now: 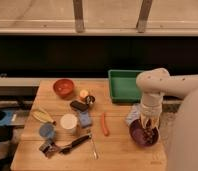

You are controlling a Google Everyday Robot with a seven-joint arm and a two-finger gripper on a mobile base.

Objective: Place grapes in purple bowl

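The purple bowl (139,135) sits at the table's front right corner. My gripper (150,123) hangs straight down over the bowl's right half, just above its rim, at the end of the white arm (153,85). The grapes (151,133), a dark reddish bunch, show directly under the gripper inside the bowl. I cannot tell whether the gripper still holds them or they rest on the bowl's floor.
A green bin (124,85) stands behind the bowl. An orange stick (104,124) lies left of the bowl, and a pale packet (133,115) touches the bowl's far side. An orange-red bowl (63,87), white cup (68,122), blue cup (47,131), banana (42,116) and utensils (74,144) fill the table's left half.
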